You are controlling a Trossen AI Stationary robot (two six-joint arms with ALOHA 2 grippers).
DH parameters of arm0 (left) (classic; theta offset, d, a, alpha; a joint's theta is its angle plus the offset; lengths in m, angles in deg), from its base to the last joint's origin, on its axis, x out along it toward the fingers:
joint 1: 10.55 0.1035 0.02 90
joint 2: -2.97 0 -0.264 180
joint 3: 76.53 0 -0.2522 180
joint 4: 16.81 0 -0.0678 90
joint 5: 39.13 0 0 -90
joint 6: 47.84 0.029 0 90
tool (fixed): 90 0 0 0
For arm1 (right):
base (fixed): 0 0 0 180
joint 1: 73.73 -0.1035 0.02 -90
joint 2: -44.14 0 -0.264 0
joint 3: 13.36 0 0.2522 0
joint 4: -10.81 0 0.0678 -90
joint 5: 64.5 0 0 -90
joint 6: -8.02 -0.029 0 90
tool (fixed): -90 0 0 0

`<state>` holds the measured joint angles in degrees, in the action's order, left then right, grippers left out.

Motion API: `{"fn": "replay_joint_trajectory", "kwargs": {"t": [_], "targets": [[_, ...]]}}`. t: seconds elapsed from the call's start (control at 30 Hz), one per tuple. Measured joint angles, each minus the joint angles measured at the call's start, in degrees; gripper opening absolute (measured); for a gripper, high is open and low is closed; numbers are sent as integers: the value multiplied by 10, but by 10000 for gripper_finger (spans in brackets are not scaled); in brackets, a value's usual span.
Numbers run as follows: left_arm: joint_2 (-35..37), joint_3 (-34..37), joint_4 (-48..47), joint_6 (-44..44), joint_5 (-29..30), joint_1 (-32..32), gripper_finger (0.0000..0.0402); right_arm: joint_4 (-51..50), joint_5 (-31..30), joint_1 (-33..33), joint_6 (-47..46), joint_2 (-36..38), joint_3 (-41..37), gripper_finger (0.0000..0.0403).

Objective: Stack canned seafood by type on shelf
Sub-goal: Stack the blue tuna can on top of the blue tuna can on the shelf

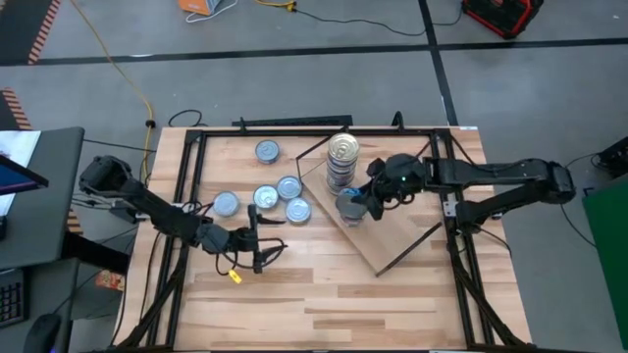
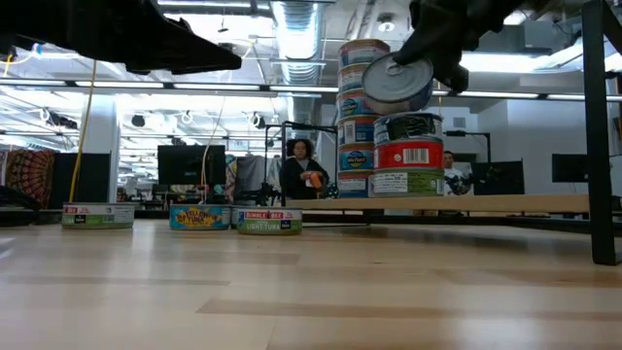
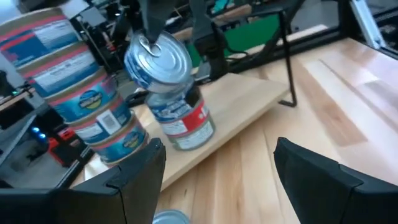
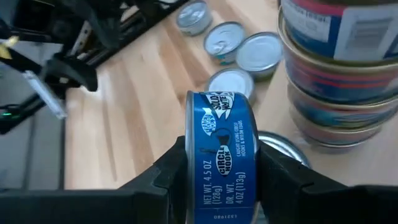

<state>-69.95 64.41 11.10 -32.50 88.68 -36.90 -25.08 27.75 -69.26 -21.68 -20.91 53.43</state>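
Blue tin (image 4: 222, 155) clamped in right gripper (image 4: 217, 168); left gripper (image 1: 263, 242) open, empty.

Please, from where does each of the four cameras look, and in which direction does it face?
High view: above the table, facing straight down; both arms show, left gripper and right gripper.
Low view: at tabletop height, facing level across the shelf into the room; arm parts hang overhead.
Left wrist view: on the left arm, facing the shelf; own open jaws below.
Right wrist view: on the right arm, facing down; own jaws grip a blue tin.
Shared: all four views show that tin and the tall stack.
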Motion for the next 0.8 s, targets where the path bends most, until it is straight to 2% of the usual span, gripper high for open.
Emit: {"fn": "replay_joint_trajectory", "kwargs": {"t": [0.3, 0.4, 0.57, 0.8], "targets": [[30, 0, -6, -9, -3, -18, 286, 73, 137, 88, -25, 2, -56, 172], [37, 0, -9, -26, -16, -21, 286, 73, 154, 108, -32, 2, -62, 174], [38, 0, -11, -44, -18, -21, 286, 54, 216, 130, -41, 2, -64, 182], [38, -12, -26, -30, -15, -21, 286, 2, 233, 138, -53, 1, -65, 195]]}}
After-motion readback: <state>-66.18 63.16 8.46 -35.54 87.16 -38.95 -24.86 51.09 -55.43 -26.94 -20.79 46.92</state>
